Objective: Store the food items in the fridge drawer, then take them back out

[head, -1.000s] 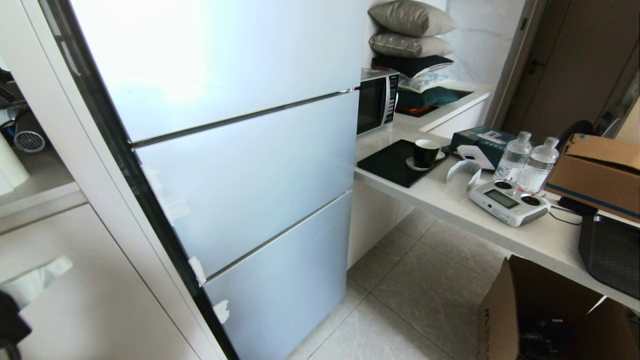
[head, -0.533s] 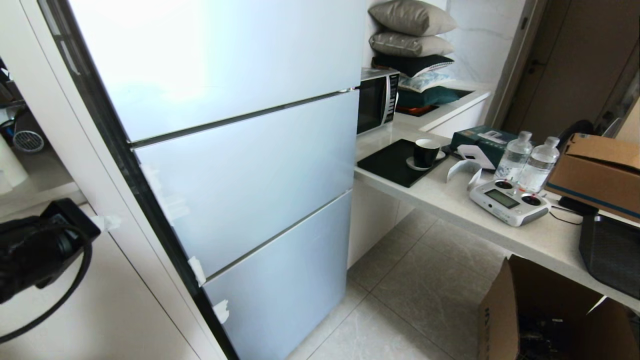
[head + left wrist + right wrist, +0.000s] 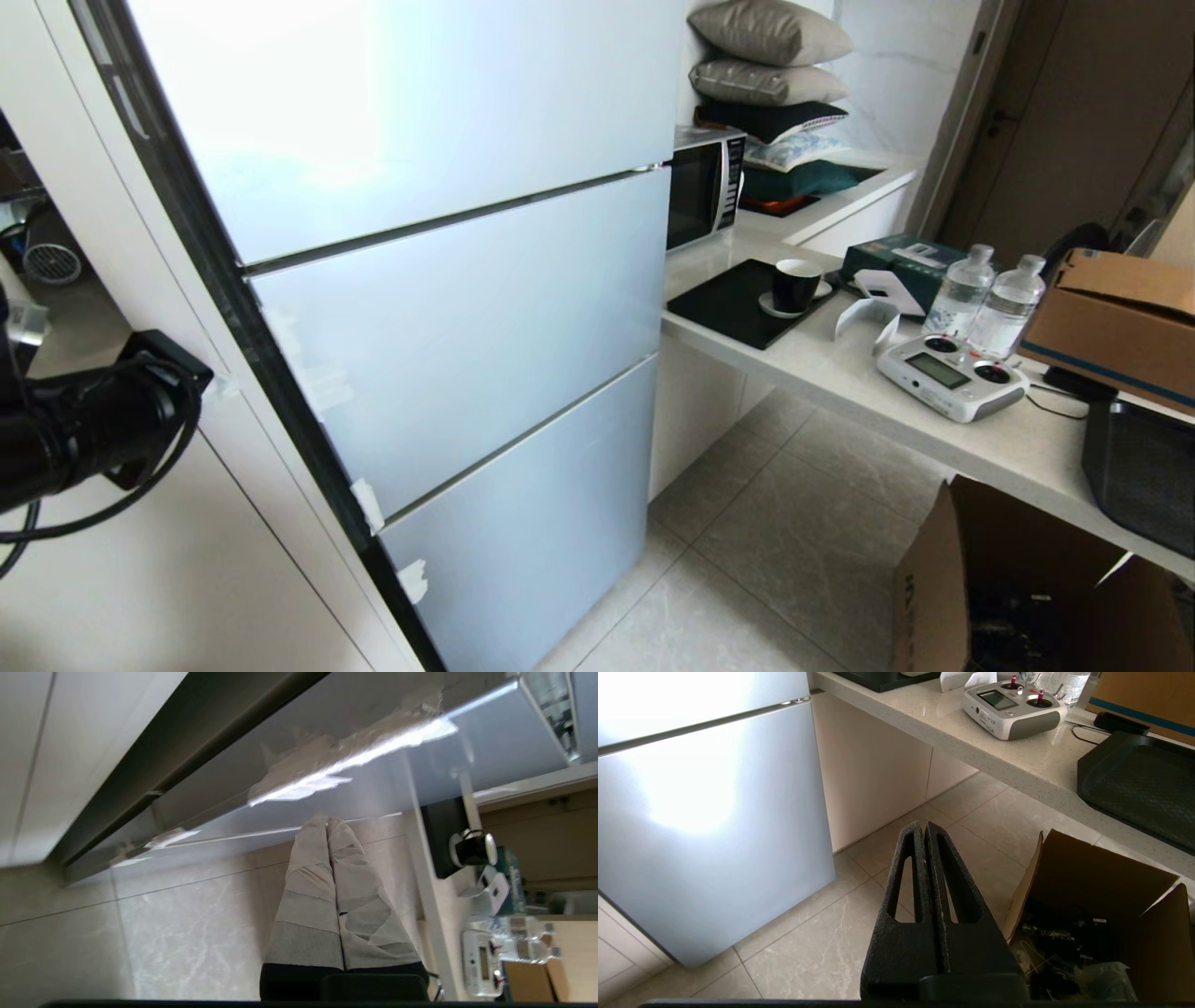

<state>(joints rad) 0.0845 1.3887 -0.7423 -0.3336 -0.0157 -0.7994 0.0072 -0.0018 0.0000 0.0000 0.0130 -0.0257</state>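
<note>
Now, left gripper (image 3: 327, 823), tape-wrapped fingers together, sits mid-left by the closed pale-blue glass fridge door (image 3: 448, 327), prob. to open it; right gripper (image 3: 924, 830) pressed together, parked.

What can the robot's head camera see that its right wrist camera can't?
Only the head view shows the stacked pillows, the microwave, the black cup and the left arm by the fridge's edge. Only the right wrist view shows the right end effector, shut, over the floor. Both show the closed fridge, the white remote controller and the open cardboard box.
</note>
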